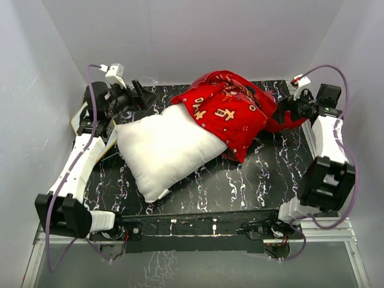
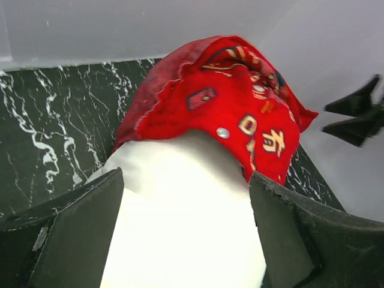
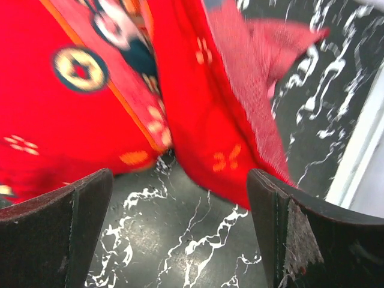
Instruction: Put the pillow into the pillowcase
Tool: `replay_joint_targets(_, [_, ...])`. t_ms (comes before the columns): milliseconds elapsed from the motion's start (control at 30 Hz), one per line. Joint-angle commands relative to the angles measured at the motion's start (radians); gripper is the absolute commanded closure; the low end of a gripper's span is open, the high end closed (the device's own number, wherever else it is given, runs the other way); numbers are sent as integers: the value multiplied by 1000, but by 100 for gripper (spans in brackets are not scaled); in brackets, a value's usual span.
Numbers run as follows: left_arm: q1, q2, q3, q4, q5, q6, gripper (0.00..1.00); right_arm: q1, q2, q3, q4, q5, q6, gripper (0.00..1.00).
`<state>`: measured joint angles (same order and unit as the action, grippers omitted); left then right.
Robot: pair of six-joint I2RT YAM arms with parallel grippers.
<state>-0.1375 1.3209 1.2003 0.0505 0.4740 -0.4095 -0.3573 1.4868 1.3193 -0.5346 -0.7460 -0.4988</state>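
Observation:
The white pillow (image 1: 162, 150) lies slantwise on the black marble table (image 1: 252, 180). Its far right end is covered by the red printed pillowcase (image 1: 231, 111), which is bunched up at the back. My left gripper (image 1: 143, 97) hangs open at the pillow's back left corner. In the left wrist view its fingers (image 2: 90, 228) stand wide on either side of the pillow (image 2: 180, 198), holding nothing, with the pillowcase hem (image 2: 228, 102) draped ahead. My right gripper (image 1: 282, 110) is open above the pillowcase's right part, with the red cloth (image 3: 198, 108) just in front.
White walls enclose the table on three sides. A thin light-framed board (image 1: 76, 122) lies under the left arm at the table's left edge. The right gripper's black fingers (image 2: 357, 117) show at the right of the left wrist view.

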Motion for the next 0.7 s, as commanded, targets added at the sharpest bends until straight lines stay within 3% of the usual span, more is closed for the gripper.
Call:
replay_joint_targets(0, [-3, -111, 22, -147, 58, 103, 17, 7, 92, 48, 40, 46, -51, 4])
replay_joint_targets(367, [-32, -405, -259, -119, 194, 100, 17, 63, 360, 279, 102, 197, -37, 5])
replay_joint_targets(500, [-32, -481, -342, -80, 274, 42, 17, 83, 484, 433, 29, 178, -44, 12])
replay_joint_targets(533, [-33, -500, -384, -47, 308, 8, 17, 86, 517, 484, -5, 136, -32, 20])
replay_joint_targets(633, [-33, -537, -471, 77, 372, -99, 17, 125, 610, 669, -58, 86, 31, 77])
replay_joint_targets(667, [-34, -549, -492, 90, 377, -119, 17, 150, 634, 729, -52, 134, 61, 90])
